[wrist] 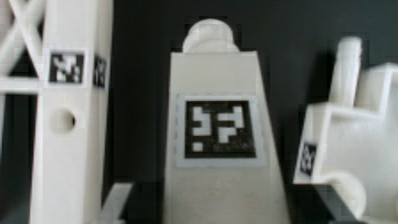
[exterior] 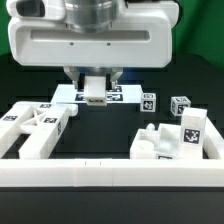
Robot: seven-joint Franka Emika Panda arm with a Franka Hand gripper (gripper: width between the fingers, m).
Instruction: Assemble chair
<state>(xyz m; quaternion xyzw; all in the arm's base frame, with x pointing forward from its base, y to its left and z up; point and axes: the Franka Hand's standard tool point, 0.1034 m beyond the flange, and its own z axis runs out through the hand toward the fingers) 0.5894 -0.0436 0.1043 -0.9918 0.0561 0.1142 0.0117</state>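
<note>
- Your arm points down at a slight tilt over mid-table, with the gripper [exterior: 93, 90] low, just before the marker board [exterior: 128, 93].
- Its fingers are clamped on a tagged white chair piece [wrist: 217, 130].
- A frame part [exterior: 30, 125] lies at the exterior view's left, a chunky block [exterior: 175, 140] at its right.

white boxy end effector [exterior: 94, 88], grey wrist [exterior: 95, 10]
</note>
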